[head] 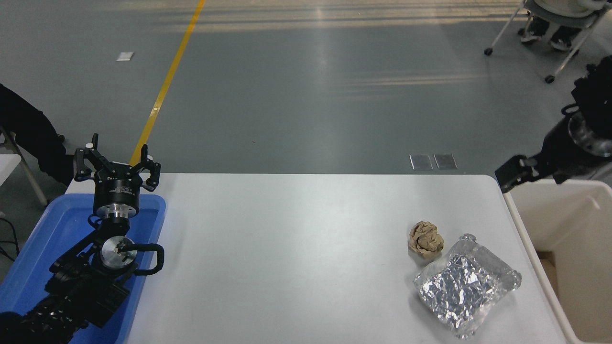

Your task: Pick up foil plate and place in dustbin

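Foil plate (466,290) lies flat on the white surface (287,258) at about 4 o'clock, crinkled and shiny, untouched by either arm. Just beside it at its 11 o'clock sits a crumpled brown paper ball (425,239), near but seemingly not touching. To the plate's 3 o'clock, off the surface's edge, stands the cream dustbin (564,229); its visible inside shows smooth walls and what looks like a brownish patch low down (too unclear to name).

The right hand (514,173) hangs at 2 o'clock above the dustbin's far corner, well apart from the plate; whether it is spread or pressed together I cannot tell from this angle. The left hand (116,165) is parked at 9 o'clock over the blue tray (28,258), its fingers (82,162) spread and holding nothing. The tray's visible floor shows nothing but the arm above it.

My judgement: the pick has not begun, and the reach toward the plate comes next. Thin foil is the main risk, since a pinch on the rim may crush or tear it, or it may slide along the smooth surface rather than lift. Coming down from the far side, the hand could also knock the paper ball or catch it together with the plate. A loose hold might drop the plate short of the bin's thick rim.
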### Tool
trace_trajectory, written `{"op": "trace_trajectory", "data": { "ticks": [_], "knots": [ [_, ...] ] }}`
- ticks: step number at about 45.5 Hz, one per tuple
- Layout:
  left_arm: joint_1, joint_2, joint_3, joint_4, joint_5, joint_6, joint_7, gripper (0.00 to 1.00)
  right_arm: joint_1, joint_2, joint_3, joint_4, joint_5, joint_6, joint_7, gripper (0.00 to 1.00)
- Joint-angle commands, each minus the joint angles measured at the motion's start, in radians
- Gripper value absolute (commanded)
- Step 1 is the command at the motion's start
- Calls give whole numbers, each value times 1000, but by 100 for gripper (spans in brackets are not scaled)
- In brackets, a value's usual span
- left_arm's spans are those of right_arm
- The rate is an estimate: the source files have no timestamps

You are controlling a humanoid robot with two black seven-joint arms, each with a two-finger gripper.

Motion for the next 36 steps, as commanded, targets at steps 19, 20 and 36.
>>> {"op": "trace_trajectory", "data": {
  "ticks": [19, 20, 36],
  "knots": [
    [0, 0, 0, 1, -2, 1, -1, 99, -644, 68, 330, -261, -248, -269, 5, 100],
    [0, 0, 0, 1, -2, 1, -1, 99, -651, 70, 331, -268, -257, -274, 7, 100],
    [0, 0, 0, 1, -3, 1, -1, 99, -789, 143, 331, -396, -303, -381, 30, 100]
  ]
}}
